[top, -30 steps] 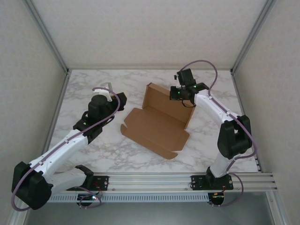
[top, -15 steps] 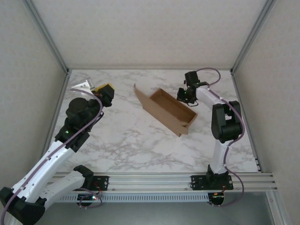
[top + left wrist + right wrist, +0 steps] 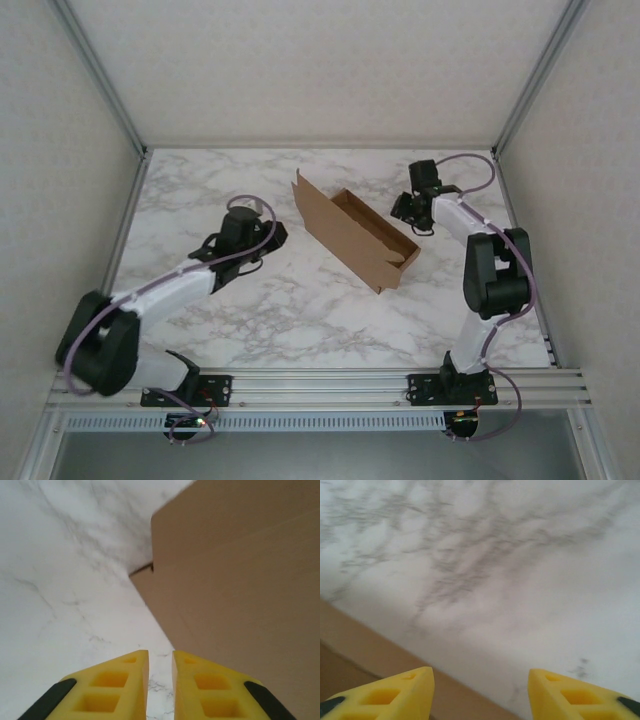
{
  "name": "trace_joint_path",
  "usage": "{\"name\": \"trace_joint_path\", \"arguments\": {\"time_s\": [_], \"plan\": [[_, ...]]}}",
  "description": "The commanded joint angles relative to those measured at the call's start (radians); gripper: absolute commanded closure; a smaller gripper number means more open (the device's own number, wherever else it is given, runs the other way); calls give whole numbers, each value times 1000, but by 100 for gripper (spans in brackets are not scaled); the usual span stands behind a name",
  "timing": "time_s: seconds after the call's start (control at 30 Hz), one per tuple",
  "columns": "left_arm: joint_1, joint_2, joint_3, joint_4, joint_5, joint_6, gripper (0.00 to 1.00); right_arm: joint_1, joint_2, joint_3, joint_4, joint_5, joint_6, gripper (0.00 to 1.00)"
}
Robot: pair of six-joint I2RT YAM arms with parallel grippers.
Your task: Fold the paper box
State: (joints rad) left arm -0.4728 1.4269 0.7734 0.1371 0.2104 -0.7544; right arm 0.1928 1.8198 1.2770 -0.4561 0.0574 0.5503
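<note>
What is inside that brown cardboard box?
Only bare cardboard shows inside the paper box. Its tall near panel hides part of the floor, so that part is unknown.

**What's around the workspace**

Pretty plain setup: a white marble-pattern table (image 3: 300,320) with grey veining, boxed in by off-white textured wall panels (image 3: 320,70). Aluminium frame posts (image 3: 100,75) run up the back corners, and a slotted aluminium rail (image 3: 320,383) lines the near edge.

Top external sits high behind both arm bases, looking down over the whole table (image 3: 300,320); 2 wrist cams ride low and close, left facing the paper box (image 3: 240,580) wall, right skimming marble past its edge; all 3 share box and tabletop.
</note>
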Motion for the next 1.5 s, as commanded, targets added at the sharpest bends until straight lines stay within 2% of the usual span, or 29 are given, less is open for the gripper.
{"name": "trace_joint_path", "arguments": {"time_s": [0.0,0.1,0.13,0.27,0.4,0.53,0.67,0.77,0.9,1.0,1.1,1.23,1.3,1.37,1.47], "plan": [[-18,113,103,90,123,-65,80,-24,-38,-64,3,2,45,47],[-22,225,190,91,141,-75,80,-30,-50,-99,5,-96,44,46],[-21,270,234,76,141,-73,80,-29,-59,-118,21,-149,54,43],[-17,423,409,10,145,-54,81,-29,-89,-196,88,-341,141,43],[13,542,566,-47,153,-41,81,-13,-170,-318,186,-433,245,42],[74,624,675,-84,166,-26,81,71,-235,-421,252,-469,312,42],[133,647,751,-132,159,30,75,210,-237,-424,261,-499,258,41],[189,603,760,-161,110,66,69,241,-240,-409,206,-469,219,41],[268,463,680,-188,2,86,56,243,-323,-361,69,-236,113,31],[296,331,574,-173,-72,81,53,250,-334,-275,39,-86,10,22],[293,217,463,-143,-91,60,52,254,-245,-127,24,11,-81,23],[290,73,307,-111,-66,13,52,253,-110,22,136,99,-297,31],[289,9,241,-101,-39,-5,52,252,-25,77,192,81,-450,36],[289,-52,187,-108,-14,-16,52,252,26,90,270,-2,-596,37],[285,-154,105,-133,4,-16,52,242,100,157,265,-173,-664,37]]}}
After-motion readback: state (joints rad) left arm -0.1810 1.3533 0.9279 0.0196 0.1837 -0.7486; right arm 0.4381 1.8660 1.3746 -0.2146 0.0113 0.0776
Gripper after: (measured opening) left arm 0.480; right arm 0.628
